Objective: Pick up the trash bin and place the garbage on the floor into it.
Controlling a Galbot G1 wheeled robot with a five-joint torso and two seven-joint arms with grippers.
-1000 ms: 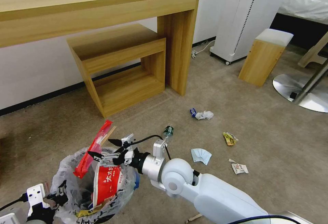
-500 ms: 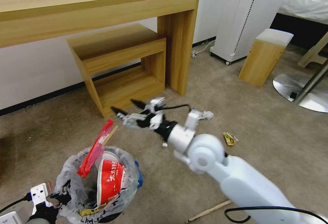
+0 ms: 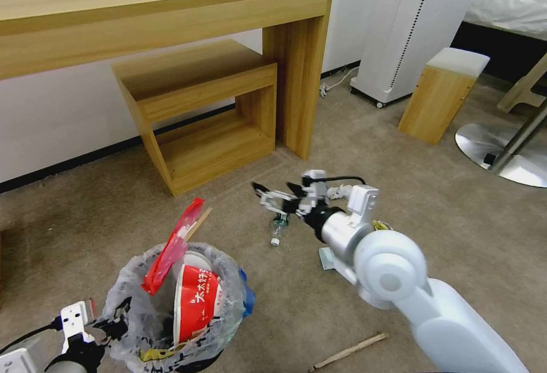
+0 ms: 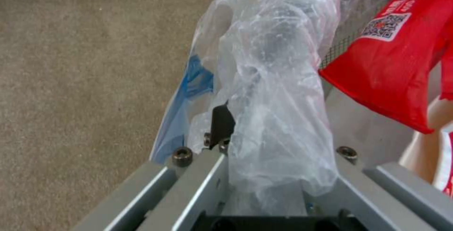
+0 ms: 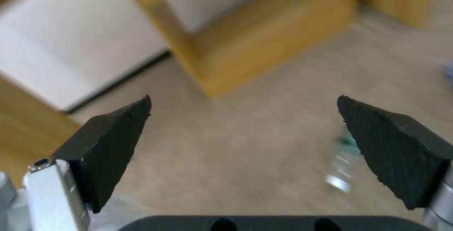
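The left gripper (image 3: 117,319) holds the trash bin (image 3: 176,310) with its jaws clamped on the bag-lined rim (image 4: 274,93); a red-white paper bowl (image 3: 196,304) and a red wrapper (image 3: 171,248) stand in the bin beyond the jaws. The right gripper (image 3: 279,192) hangs above the floor (image 3: 444,202) with its jaws spread wide and empty. A small plastic bottle (image 3: 278,228) lies on the floor just below these jaws, and a wooden stick (image 3: 348,352) lies much nearer the camera.
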